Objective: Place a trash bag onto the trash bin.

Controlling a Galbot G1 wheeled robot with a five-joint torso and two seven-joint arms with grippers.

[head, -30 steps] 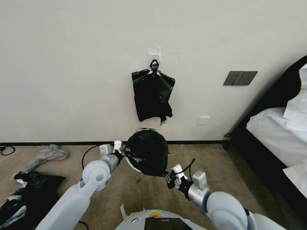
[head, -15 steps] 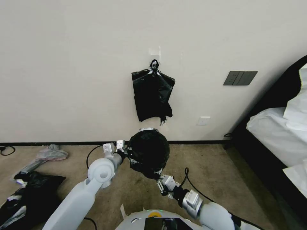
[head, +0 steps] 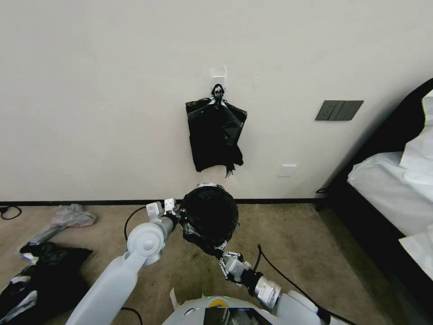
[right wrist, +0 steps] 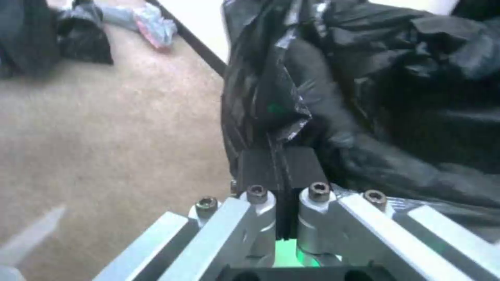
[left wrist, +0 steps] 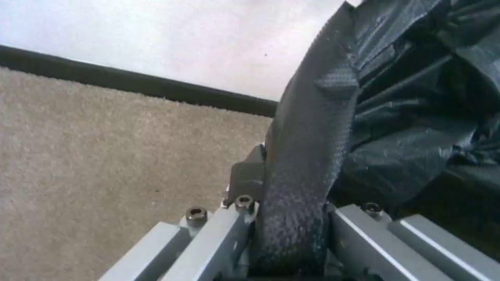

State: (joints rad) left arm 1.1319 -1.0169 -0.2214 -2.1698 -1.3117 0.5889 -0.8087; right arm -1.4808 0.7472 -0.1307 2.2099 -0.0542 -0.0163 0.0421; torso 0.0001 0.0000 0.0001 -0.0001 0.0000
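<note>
I see the trash bag point(head: 209, 219) stretched over the trash bin point(head: 206, 185), of which just a sliver of pale rim shows at the far side, on the carpet point(head: 293, 234) near the wall. The left gripper point(head: 177, 215) is clamped on the bag's left edge, film pinched between its fingers point(left wrist: 245, 183). The right gripper point(head: 224, 253) is closed on the near edge, its black pads point(right wrist: 260, 166) pressing a fold.
</note>
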